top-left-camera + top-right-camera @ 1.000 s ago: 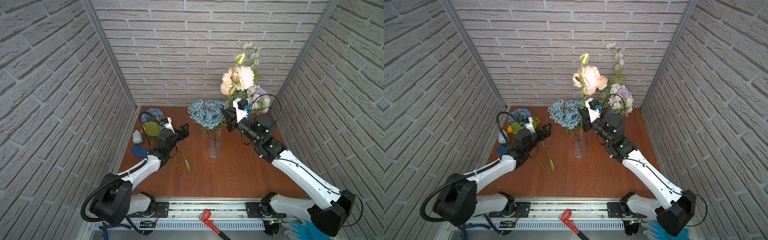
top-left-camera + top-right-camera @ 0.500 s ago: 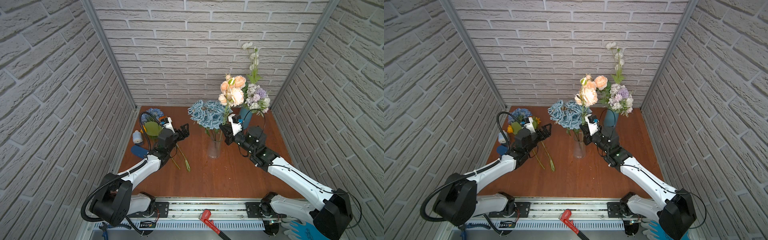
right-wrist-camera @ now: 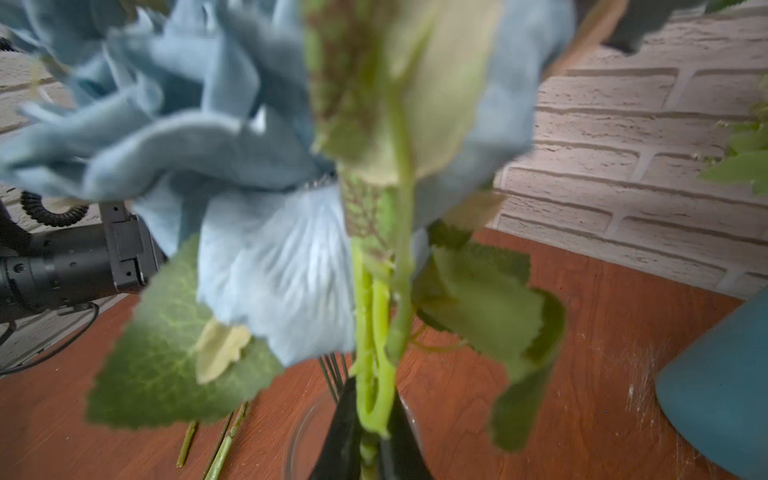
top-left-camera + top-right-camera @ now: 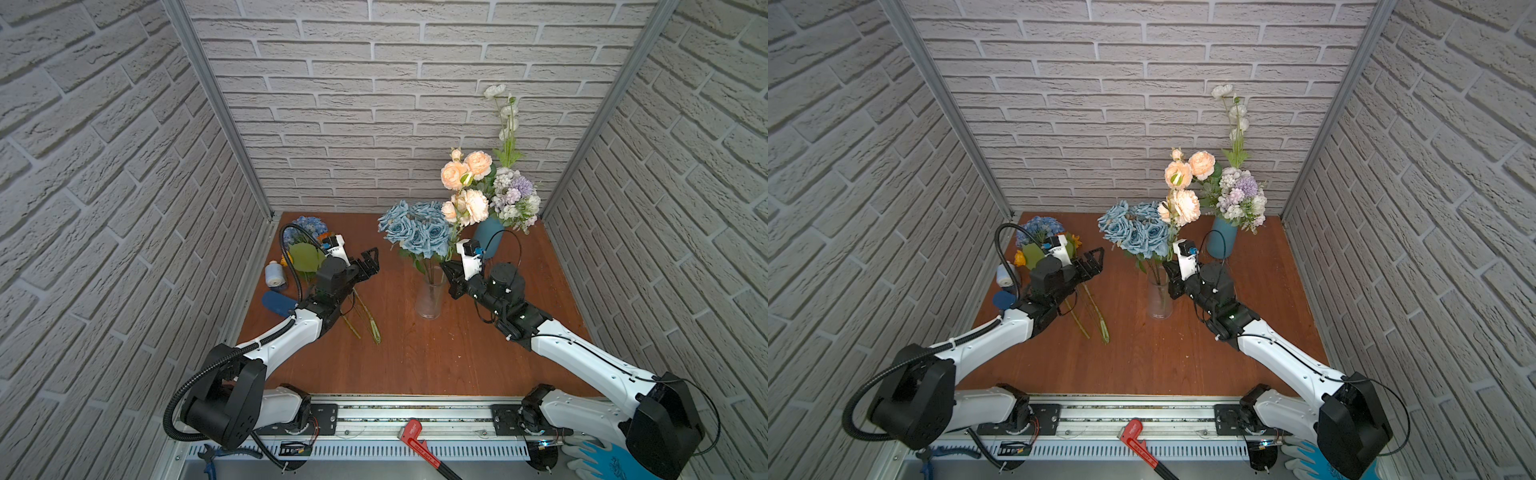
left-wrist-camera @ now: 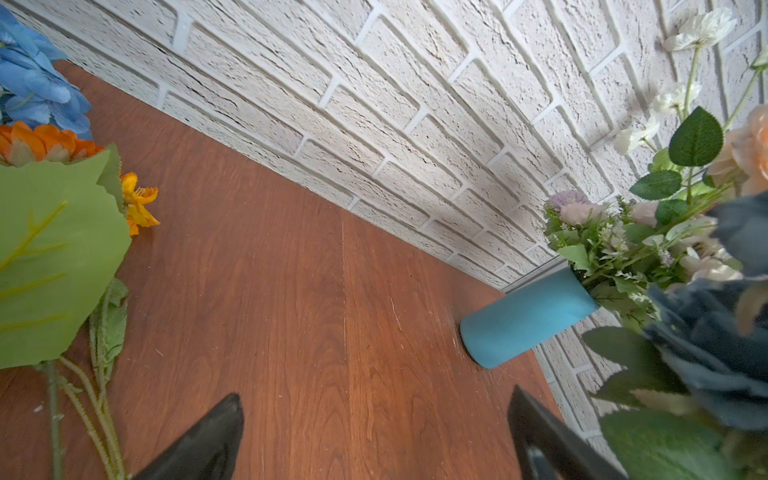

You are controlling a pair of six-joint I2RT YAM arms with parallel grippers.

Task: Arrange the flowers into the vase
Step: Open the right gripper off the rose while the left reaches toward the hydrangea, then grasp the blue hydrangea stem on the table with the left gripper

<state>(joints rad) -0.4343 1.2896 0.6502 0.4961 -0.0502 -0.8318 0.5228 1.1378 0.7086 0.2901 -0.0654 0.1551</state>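
Right gripper [image 4: 449,277] lowered peach roses [image 4: 467,183] to glass vase [image 4: 430,297], centre of table [image 4: 415,365]; jaws pinch stem [image 3: 374,374]. Left gripper [image 4: 370,259] spread, idle. Keep stem vertical, clear blue roses [image 4: 415,232], release once seated.

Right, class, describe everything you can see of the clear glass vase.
The clear glass vase is a see-through cylinder standing upright midway across the brown table. The dusty-blue roses stand in it, stems showing through the glass, blooms above its rim. The right gripper, shut on the cream-peach roses by their stem, is at its mouth; contact with the glass is unclear.
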